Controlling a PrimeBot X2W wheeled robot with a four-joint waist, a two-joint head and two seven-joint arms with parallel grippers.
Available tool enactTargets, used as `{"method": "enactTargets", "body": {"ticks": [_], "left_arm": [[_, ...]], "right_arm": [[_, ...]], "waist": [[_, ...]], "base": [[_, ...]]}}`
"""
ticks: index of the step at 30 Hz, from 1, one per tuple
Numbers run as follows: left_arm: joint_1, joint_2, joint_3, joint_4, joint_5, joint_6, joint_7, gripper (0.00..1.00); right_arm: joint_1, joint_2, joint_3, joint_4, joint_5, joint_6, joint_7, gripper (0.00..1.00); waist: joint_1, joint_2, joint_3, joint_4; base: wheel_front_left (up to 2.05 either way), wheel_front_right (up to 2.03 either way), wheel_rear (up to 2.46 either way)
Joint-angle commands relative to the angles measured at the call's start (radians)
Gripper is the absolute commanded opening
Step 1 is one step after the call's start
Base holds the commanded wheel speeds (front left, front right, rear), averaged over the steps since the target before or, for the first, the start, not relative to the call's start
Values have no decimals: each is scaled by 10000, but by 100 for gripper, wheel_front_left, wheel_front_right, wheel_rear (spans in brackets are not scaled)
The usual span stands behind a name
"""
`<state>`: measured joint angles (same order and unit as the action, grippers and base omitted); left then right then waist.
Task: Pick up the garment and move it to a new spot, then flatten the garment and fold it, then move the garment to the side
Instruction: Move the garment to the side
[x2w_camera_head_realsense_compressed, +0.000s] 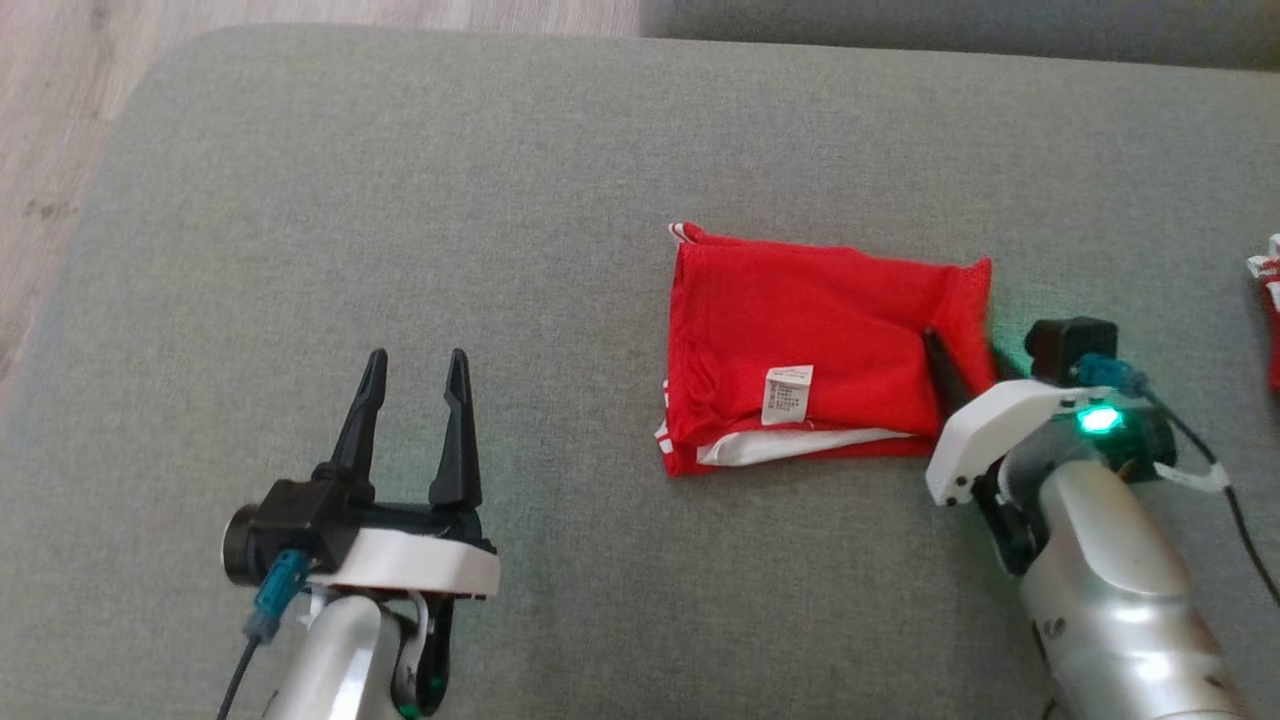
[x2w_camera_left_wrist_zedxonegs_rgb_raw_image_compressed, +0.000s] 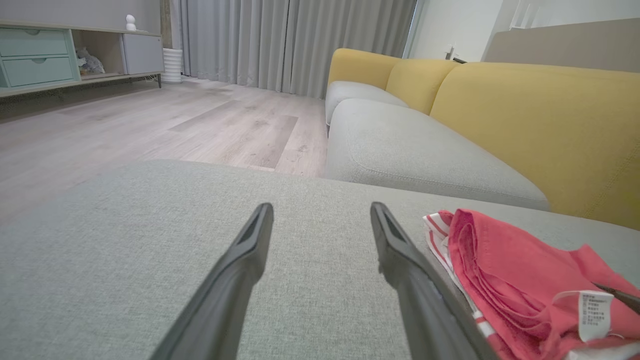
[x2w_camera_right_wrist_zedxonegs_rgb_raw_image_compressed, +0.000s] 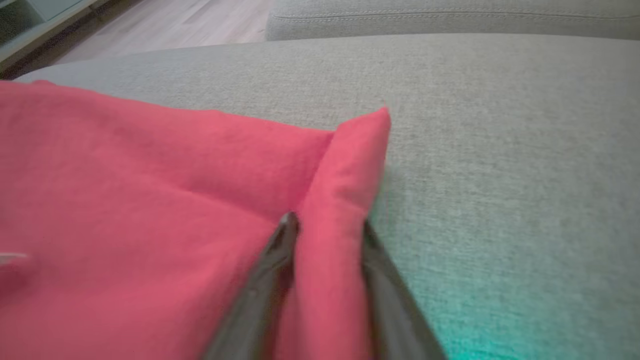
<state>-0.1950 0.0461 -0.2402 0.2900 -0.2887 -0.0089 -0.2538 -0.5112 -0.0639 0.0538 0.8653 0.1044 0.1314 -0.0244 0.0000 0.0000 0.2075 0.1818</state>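
Note:
The red garment (x2w_camera_head_realsense_compressed: 800, 330) lies folded into a rough rectangle on the grey cushion (x2w_camera_head_realsense_compressed: 400, 200), right of centre, with a white label (x2w_camera_head_realsense_compressed: 788, 393) and white trim along its near edge. My right gripper (x2w_camera_head_realsense_compressed: 962, 345) is at the garment's right edge. In the right wrist view its fingers (x2w_camera_right_wrist_zedxonegs_rgb_raw_image_compressed: 270, 280) are on both sides of a raised fold of the garment (x2w_camera_right_wrist_zedxonegs_rgb_raw_image_compressed: 150, 200), and the right gripper (x2w_camera_right_wrist_zedxonegs_rgb_raw_image_compressed: 327, 225) is closing but not yet shut on it. My left gripper (x2w_camera_head_realsense_compressed: 418, 358) hovers open and empty over bare cushion to the left. The left wrist view shows the left gripper (x2w_camera_left_wrist_zedxonegs_rgb_raw_image_compressed: 321, 207) with the garment (x2w_camera_left_wrist_zedxonegs_rgb_raw_image_compressed: 515, 270) to its right.
Another red and white cloth item (x2w_camera_head_realsense_compressed: 1270, 300) pokes in at the far right edge. The cushion's rounded left corner meets wooden floor (x2w_camera_head_realsense_compressed: 60, 120). A second grey seat (x2w_camera_left_wrist_zedxonegs_rgb_raw_image_compressed: 415, 155) with yellow backrests (x2w_camera_left_wrist_zedxonegs_rgb_raw_image_compressed: 540, 125) lies beyond.

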Motion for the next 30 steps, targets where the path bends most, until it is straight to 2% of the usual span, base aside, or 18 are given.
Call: {"method": "enactTargets", "body": {"ticks": [1, 7, 13, 19, 22, 27, 28, 30], "left_arm": [[-277, 41, 259, -251, 100, 58, -80, 100], [-96, 41, 265, -293, 195, 41, -80, 100], [230, 41, 325, -471, 280, 102, -80, 100], [440, 41, 321, -572, 319, 103, -80, 100], [473, 41, 281, -614, 329, 110, -80, 100], [341, 41, 254, -642, 375, 67, -80, 100], [251, 41, 256, -662, 380, 43, -80, 100], [150, 41, 260, -684, 369, 23, -80, 100]], "right_arm": [[131, 137, 377, 231, -82, -7, -71, 0], [-64, 137, 317, 438, -755, -7, -764, 0], [-91, 116, 126, -159, -2016, -7, -999, 0], [-72, -610, 207, -1243, -2930, -7, -642, 0], [-101, -1407, 360, -1904, -3075, -7, -284, 0], [-274, -3047, 306, -2720, -3004, -7, 333, 0], [-332, -3630, 183, -2850, -2964, -7, 624, 0], [-355, -4149, 76, -2928, -2981, -7, 902, 0]], "waist": [[0, 0, -113, -58], [0, 0, -586, -417], [0, 0, -1080, -1085], [0, 0, -1248, -1594], [0, 0, -1154, -1835], [0, 0, -807, -2008], [0, 0, -622, -2009], [0, 0, -428, -1991]], "base": [[0, 0, 0], [0, 0, 0], [0, 0, 0], [0, 0, 0], [0, 0, 0], [0, 0, 0], [0, 0, 0], [0, 0, 0]]}}
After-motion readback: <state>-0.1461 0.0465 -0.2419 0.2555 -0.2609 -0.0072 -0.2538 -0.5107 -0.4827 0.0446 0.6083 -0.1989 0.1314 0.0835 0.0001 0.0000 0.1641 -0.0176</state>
